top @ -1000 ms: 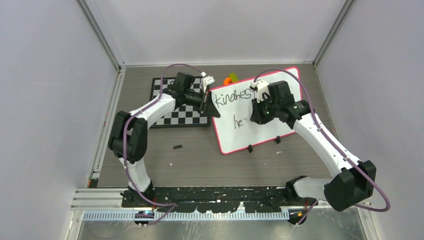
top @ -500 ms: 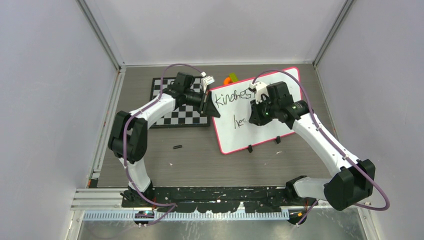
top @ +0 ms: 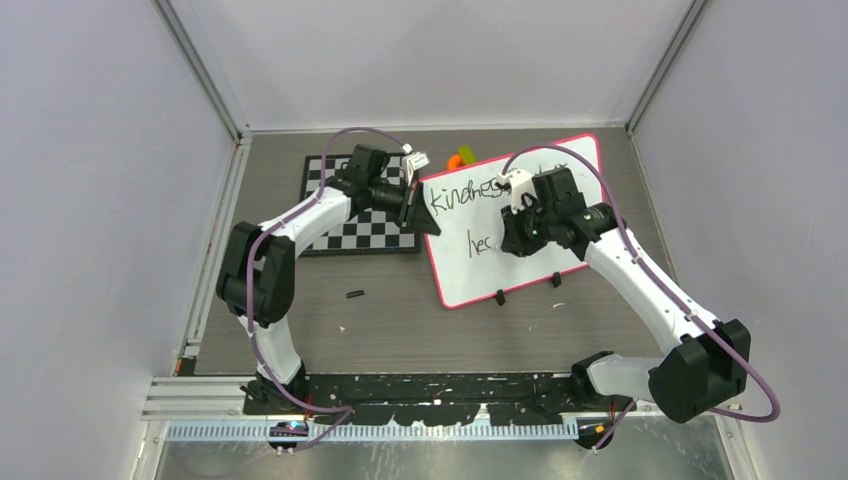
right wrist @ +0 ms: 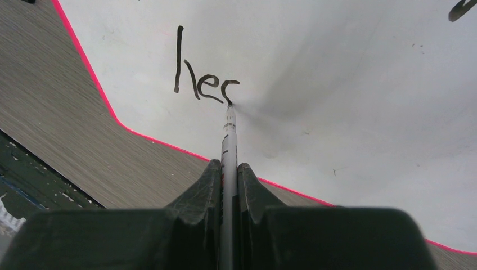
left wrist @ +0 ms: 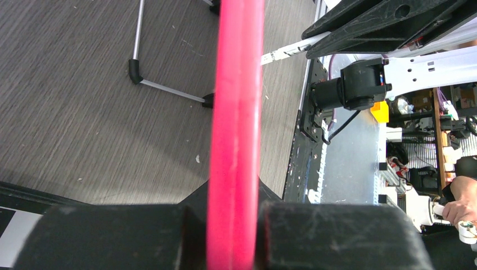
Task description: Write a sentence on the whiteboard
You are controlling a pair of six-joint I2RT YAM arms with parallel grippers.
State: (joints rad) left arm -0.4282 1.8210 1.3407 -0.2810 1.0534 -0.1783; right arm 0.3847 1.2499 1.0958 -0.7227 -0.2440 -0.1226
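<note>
The whiteboard (top: 470, 280), white with a pink frame, lies tilted at the table's middle right. My left gripper (top: 418, 208) is shut on its left edge; in the left wrist view the pink frame (left wrist: 235, 112) runs between the jaws of the left gripper (left wrist: 233, 209). My right gripper (top: 515, 236) hovers over the board, shut on a thin white marker (right wrist: 229, 140). The marker's tip touches the white surface (right wrist: 349, 84) at the end of "hec" (right wrist: 203, 84). The sentence reads "kindnes" (top: 462, 193) on top, with further letters hidden by the right arm, and "hec" (top: 482, 243) below.
A black-and-white checkerboard (top: 345, 222) lies left of the whiteboard, under the left arm. An orange object (top: 460, 158) sits behind the board's top left corner. A small black piece (top: 353, 294) lies on the table. Two black clips (top: 499, 296) stick out from the board's near edge.
The right gripper has drifted slightly toward the board's near edge with the marker, and the lower line has grown from "he" to "hec". The left gripper has held still on the board's edge.
</note>
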